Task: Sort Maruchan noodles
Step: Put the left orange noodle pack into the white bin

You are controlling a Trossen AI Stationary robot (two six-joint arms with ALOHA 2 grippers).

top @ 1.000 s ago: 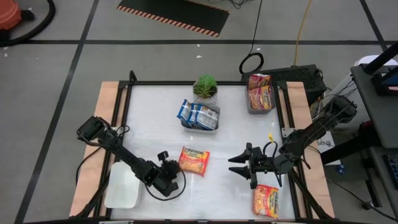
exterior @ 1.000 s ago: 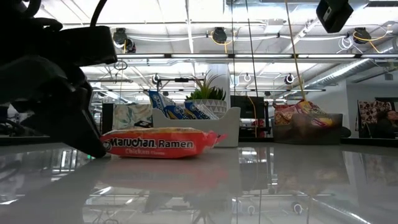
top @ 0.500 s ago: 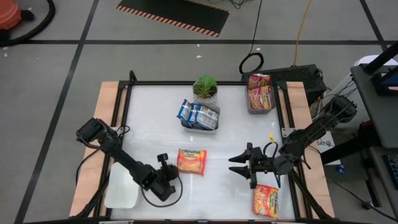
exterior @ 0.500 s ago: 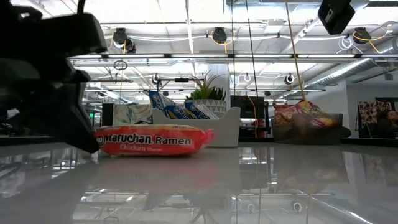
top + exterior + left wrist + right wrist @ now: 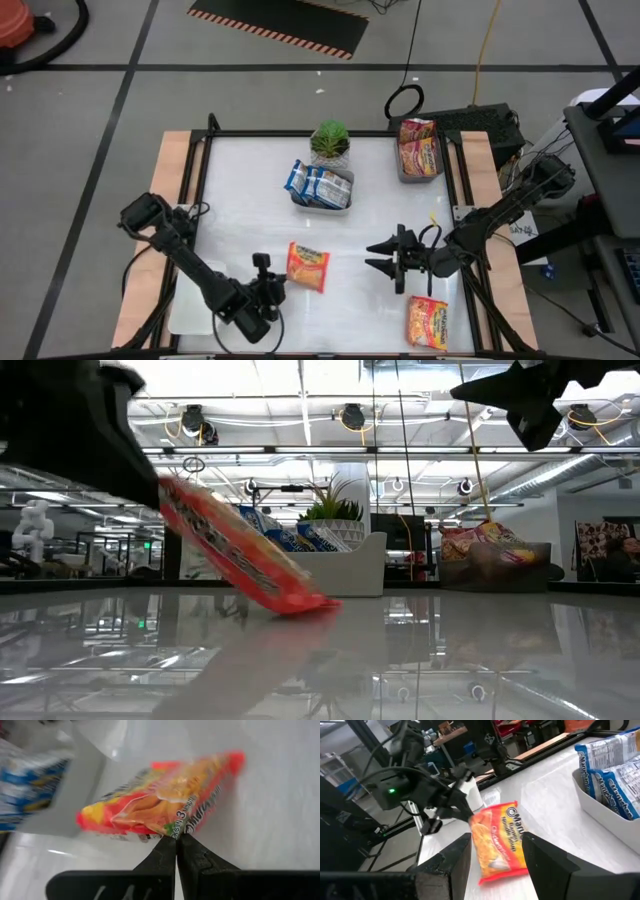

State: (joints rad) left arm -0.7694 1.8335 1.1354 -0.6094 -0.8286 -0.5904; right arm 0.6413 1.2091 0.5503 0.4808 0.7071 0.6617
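Observation:
An orange-red Maruchan noodle packet (image 5: 308,267) stands tilted at the table's front middle, with my left gripper (image 5: 275,285) shut on its left edge. My right gripper (image 5: 378,258) hovers open to the right of it, fingers pointing at the packet, touching nothing. Blue-white packets fill a white tray (image 5: 322,200) at the centre back. Pink-red packets fill a grey tray (image 5: 418,176) at the back right. Another pink-red packet (image 5: 428,322) lies flat near the front right corner. My left gripper pinches the packet's left edge (image 5: 175,831) between its two fingertips (image 5: 167,851), near the front end of that edge. The fingers come from the table's left, slanting down. The held edge (image 5: 170,495) is raised, and the opposite edge (image 5: 305,603) rests on the table.
A small potted plant (image 5: 330,142) stands behind the white tray. A flat white tray (image 5: 195,300) lies at the front left under my left arm. Open tabletop lies between the tilted packet and the trays at the back.
My left gripper has taken hold of the orange-red packet's left edge, slid it a little toward the table's left, then risen. The packet, flat a second ago, now stands tipped: its left edge has lifted and its right edge has stayed on the table.

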